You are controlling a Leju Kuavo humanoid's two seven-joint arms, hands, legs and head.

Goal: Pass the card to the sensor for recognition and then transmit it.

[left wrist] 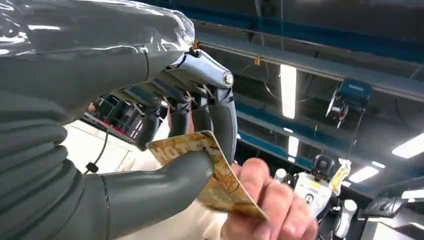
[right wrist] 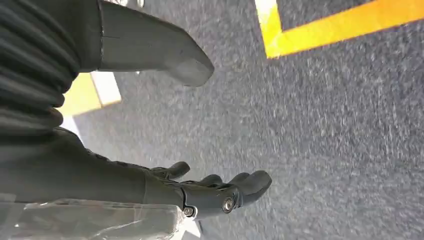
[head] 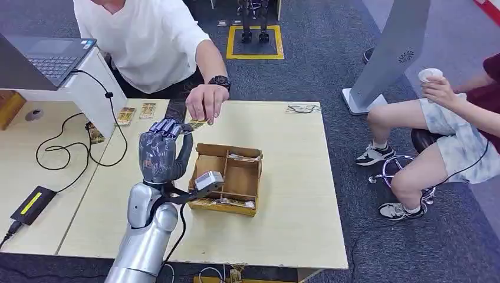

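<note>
1. head view puts the left hand [head: 160, 152] raised above the table [head: 295, 194], just behind the divided box [head: 227, 178], meeting a person's hand [head: 204, 103]; the step looks like the handover.
2. left wrist view adds what the head view hides: thumb and fingers [left wrist: 223, 122] pinch the card [left wrist: 210, 172], and the person's fingers [left wrist: 270, 202] grip its far end too.
3. next: keep that pinch until the person's hold is released.
4. right wrist view: right hand [right wrist: 200, 192] hangs over carpet, fingers apart, holding nothing.
</note>
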